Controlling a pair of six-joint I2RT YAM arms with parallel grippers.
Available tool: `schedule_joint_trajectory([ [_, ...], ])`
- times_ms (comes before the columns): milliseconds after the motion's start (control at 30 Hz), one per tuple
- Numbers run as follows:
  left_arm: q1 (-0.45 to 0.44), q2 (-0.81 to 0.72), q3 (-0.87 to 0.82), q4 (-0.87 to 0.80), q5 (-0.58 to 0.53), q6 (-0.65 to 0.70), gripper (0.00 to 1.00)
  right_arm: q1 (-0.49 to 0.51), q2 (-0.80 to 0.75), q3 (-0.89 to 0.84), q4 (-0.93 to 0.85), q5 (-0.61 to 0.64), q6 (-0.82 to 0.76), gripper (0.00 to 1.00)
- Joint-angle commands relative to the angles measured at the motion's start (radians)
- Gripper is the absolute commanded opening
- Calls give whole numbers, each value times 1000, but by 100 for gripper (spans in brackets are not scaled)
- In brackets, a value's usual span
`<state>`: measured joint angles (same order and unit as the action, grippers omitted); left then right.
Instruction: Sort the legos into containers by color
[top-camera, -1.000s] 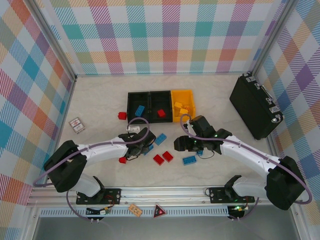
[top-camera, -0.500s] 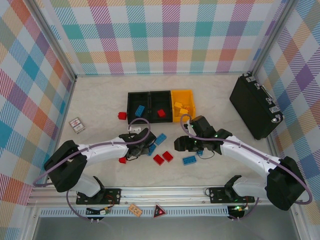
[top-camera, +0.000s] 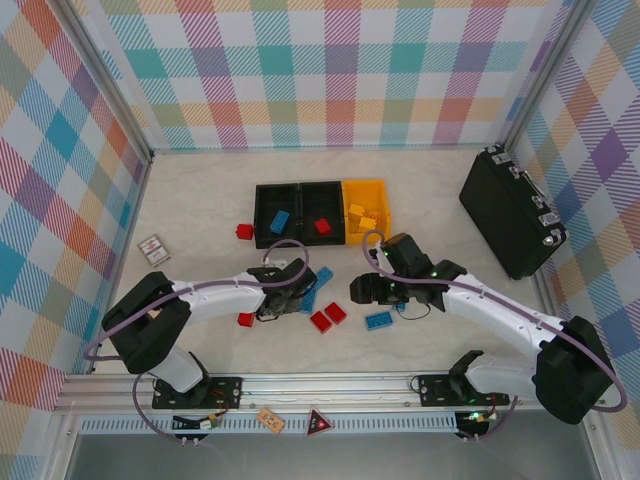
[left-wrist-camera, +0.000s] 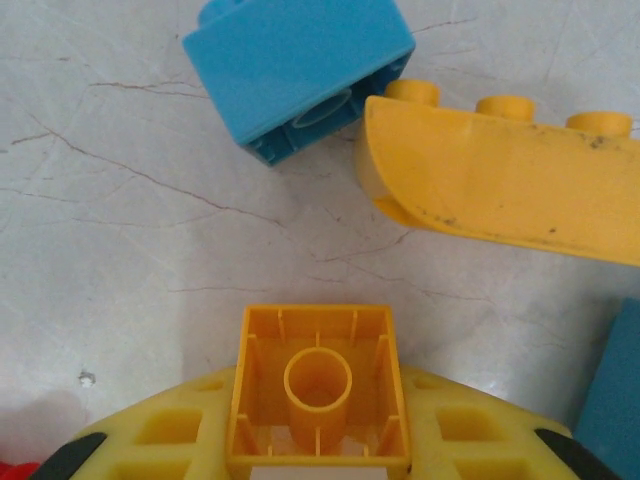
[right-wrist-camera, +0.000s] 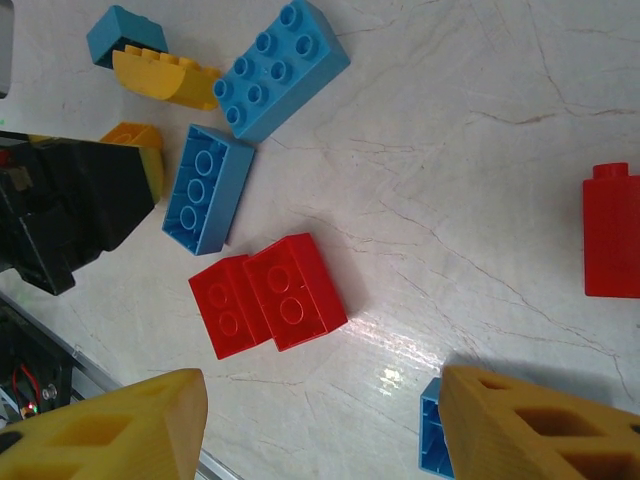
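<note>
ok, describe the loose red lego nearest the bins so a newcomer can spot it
Find the three-bin row mid-table. Just outside its left end, a lone red lego sits on the table. Other loose reds lie farther toward the table's near edge; another red is inside the middle bin.

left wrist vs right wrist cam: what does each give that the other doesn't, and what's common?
Left wrist: the hollow underside of the small yellow brick, inner tube facing the camera, gripped in the left gripper.
Right wrist: two red bricks side by side, a tall red brick, a long blue brick, and the right gripper, open.
Both: the curved yellow brick lying against a small blue brick, plus that small yellow brick.
</note>
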<state>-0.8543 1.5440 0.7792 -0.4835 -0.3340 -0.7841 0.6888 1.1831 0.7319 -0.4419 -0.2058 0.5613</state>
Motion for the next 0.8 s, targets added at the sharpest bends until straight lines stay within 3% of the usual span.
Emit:
schedule_joint_trajectory([
  [0,-3,-70,37,-81,-7,19,20,6,-18,-7,5,3,3,62],
  [300,-5,-108,230,-168,43,96,19,-6,-58,28,-51,51,17,62],
  [767,-11,226,657,-126,147,178,18,-230,-145,66,-115,37,-17,62],
])
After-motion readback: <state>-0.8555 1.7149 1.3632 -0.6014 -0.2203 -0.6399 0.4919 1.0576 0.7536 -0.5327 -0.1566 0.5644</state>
